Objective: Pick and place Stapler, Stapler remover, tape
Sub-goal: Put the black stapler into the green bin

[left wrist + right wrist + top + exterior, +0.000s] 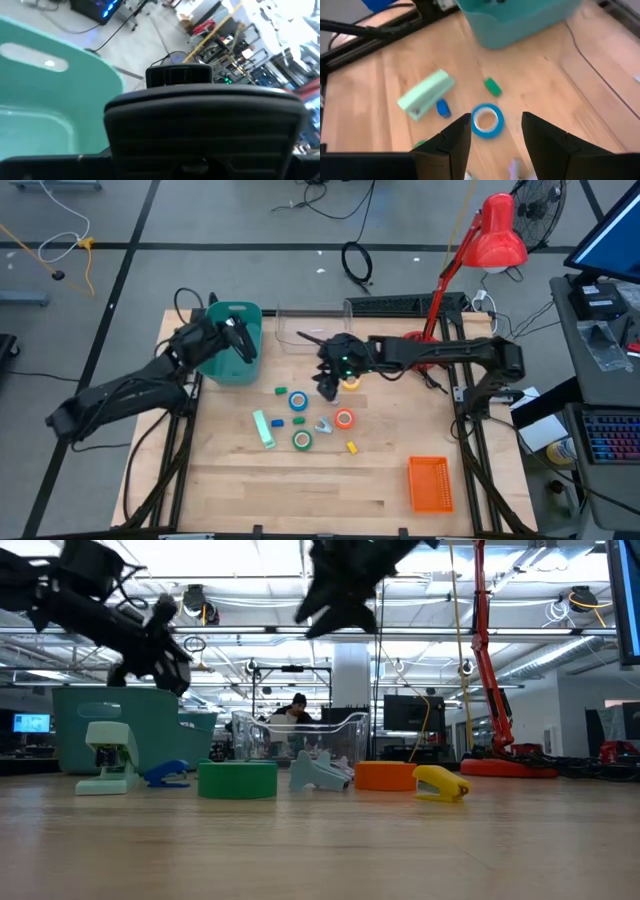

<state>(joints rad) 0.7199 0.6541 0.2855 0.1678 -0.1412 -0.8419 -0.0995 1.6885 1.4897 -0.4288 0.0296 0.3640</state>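
Blue tape (298, 401), orange tape (344, 418) and green tape (302, 440) lie flat on the wooden table. Yellow tape (351, 384) lies partly under my right arm. The pale green stapler (264, 428) lies left of them, and the grey stapler remover (324, 425) lies between the orange and green rolls. My right gripper (328, 385) hovers open above the table. In the right wrist view its fingers (451, 142) frame the blue tape (487, 120) below without touching it. My left gripper (240, 342) hangs over the teal bin (233, 345).
A clear container (312, 330) stands at the far edge, right of the teal bin. An orange tray (430, 483) sits near the table's right near corner. Small green (280, 390), blue (277, 421) and yellow (352, 447) pieces lie among the rolls. A red lamp (497, 235) stands at the far right.
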